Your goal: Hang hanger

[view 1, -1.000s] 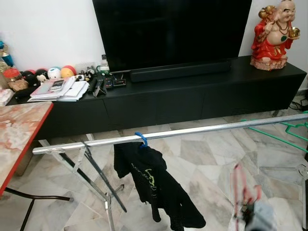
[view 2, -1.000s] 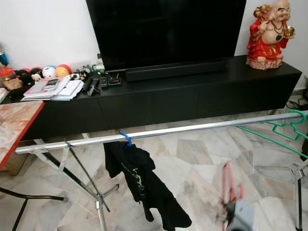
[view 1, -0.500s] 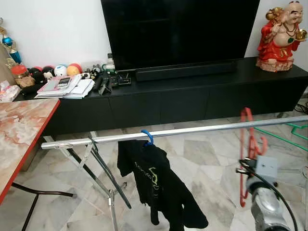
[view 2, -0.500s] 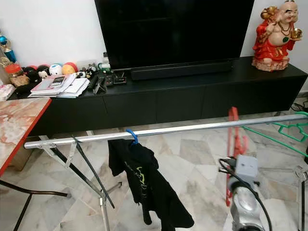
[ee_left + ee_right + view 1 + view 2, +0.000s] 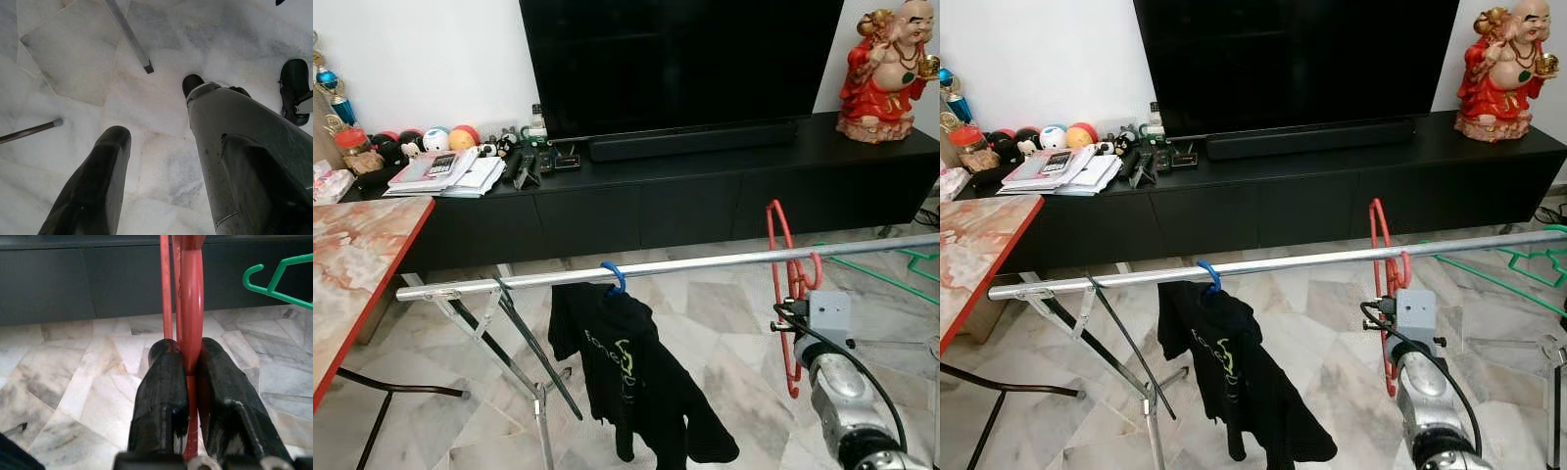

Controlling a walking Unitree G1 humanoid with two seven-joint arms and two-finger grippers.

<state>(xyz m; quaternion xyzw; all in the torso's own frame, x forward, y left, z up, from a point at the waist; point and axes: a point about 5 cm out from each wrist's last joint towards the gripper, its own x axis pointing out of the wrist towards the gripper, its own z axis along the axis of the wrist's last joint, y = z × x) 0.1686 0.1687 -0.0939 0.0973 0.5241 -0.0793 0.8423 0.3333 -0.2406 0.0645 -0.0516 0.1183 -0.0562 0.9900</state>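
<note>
Head-camera and wrist views of a garment rail in front of a television console. A silver rail point(image 5: 685, 264) crosses the middle of the frame from left to right, rising slightly toward the right edge, on a folding metal stand point(image 5: 524, 362) at lower left. A black garment point(image 5: 631, 377) hangs from the rail on a blue hanger point(image 5: 615, 279) near the frame centre. At lower right, the right gripper point(image 5: 191, 357) is raised on its silver arm point(image 5: 847, 411) and has its two black fingers point(image 5: 164, 396) pressed together on a red hanger point(image 5: 785, 284), which stands upright, edge-on to the head camera, with its hook at the top crossing the rail's line; whether the hook touches the rail cannot be told. Green hangers point(image 5: 901, 269) sit at the rail's far right end. Behind, a black console point(image 5: 705, 186) carries a television point(image 5: 675, 64), a soundbar point(image 5: 690, 142), a red figurine point(image 5: 886, 64) at upper right, and papers point(image 5: 445, 176) and small toys point(image 5: 421, 142) at upper left. A red marble-patterned table point(image 5: 352, 284) occupies the left edge. The left gripper point(image 5: 161, 147) points down at the marble floor point(image 5: 73, 63) with its fingers apart, holding nothing.
</note>
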